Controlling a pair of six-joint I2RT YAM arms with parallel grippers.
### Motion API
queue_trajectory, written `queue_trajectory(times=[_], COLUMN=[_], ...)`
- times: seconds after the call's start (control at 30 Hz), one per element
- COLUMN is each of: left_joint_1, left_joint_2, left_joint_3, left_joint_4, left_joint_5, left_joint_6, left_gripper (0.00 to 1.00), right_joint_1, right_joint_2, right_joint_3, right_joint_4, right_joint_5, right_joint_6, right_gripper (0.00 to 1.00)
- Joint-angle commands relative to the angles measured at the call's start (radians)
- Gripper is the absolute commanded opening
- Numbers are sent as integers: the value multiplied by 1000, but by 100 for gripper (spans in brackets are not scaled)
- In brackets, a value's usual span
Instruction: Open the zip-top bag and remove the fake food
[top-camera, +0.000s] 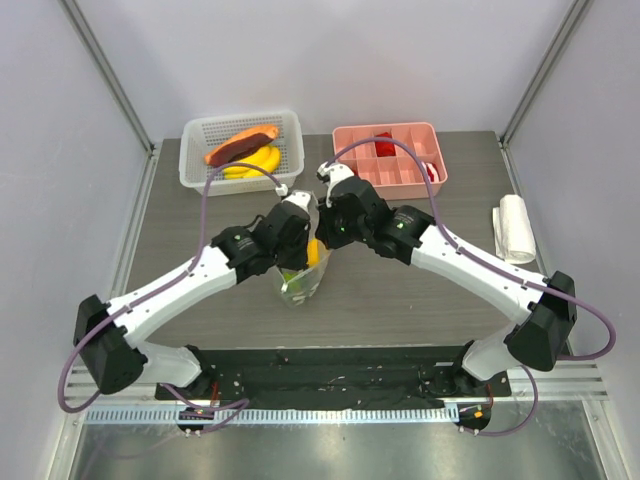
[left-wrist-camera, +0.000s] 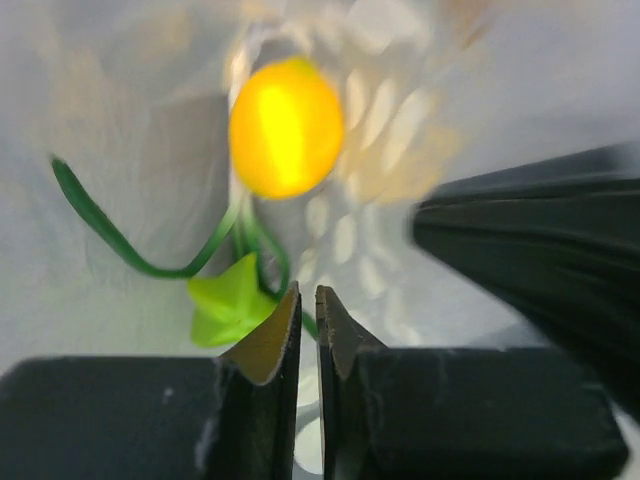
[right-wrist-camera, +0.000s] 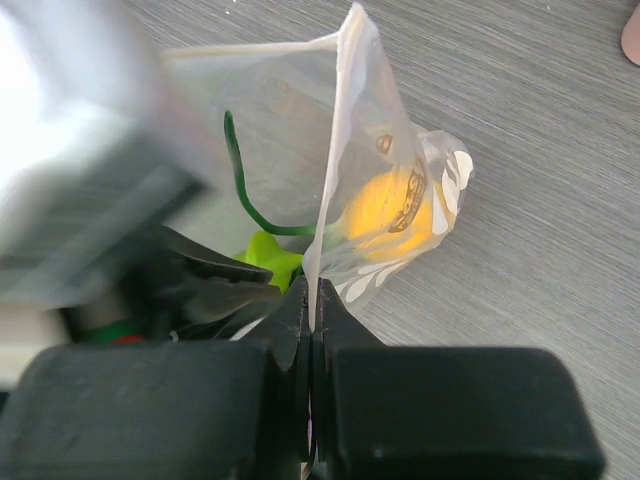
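The zip-top bag (top-camera: 301, 287) stands at the table's middle between both grippers. My right gripper (top-camera: 324, 238) (right-wrist-camera: 312, 296) is shut on one white edge of the bag (right-wrist-camera: 290, 110). My left gripper (top-camera: 302, 243) (left-wrist-camera: 308, 301) is all but shut, with nothing between its jaws, and looks into the bag. Inside lie a round yellow-orange piece (left-wrist-camera: 285, 127) (right-wrist-camera: 395, 210) and a small green star-shaped piece (left-wrist-camera: 230, 301) (right-wrist-camera: 265, 255) with a green stem. The orange-and-maroon sausage (top-camera: 243, 146) and the yellow bananas (top-camera: 256, 163) lie in the white basket (top-camera: 290, 125).
The pink divided tray (top-camera: 345, 140) with small red blocks stands at the back right. A rolled white cloth (top-camera: 514, 228) lies at the right edge. The two arms cross the table's middle, meeting over the bag.
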Motion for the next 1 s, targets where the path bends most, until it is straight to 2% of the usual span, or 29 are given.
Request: queue_trajectory(times=[0.0,0.07,0.17,0.2,0.3,0.63,0.77,0.97], left_joint_1=[11,11,10,10,11,10,10,10], left_joint_2=[48,62,39,24,22,88,71,37], left_joint_3=[60,78,58,52,47,-9,-22,-46], left_joint_4=[-135,-161,-157,-160,-181,-169,-193,-184], left_joint_5=[22,47,78,82,67,85,81,88], left_joint_6=[103,117,126,128,131,129,147,181], left_gripper=[8,6,15,22,29,33,46,56], right_joint_1=[5,5,4,5,5,-4,-10,-18], right_joint_2=[-18,-15,-6,-2,3,6,6,11], right_joint_3=[37,37,34,32,26,9,8,-10], right_joint_4=[7,3,3,3,10,17,16,23], right_joint_5=[34,40,41,41,38,35,34,12], right_joint_6=[-20,-25,-28,-31,-30,-25,-28,-25], right_gripper=[1,1,1,1,1,1,1,1])
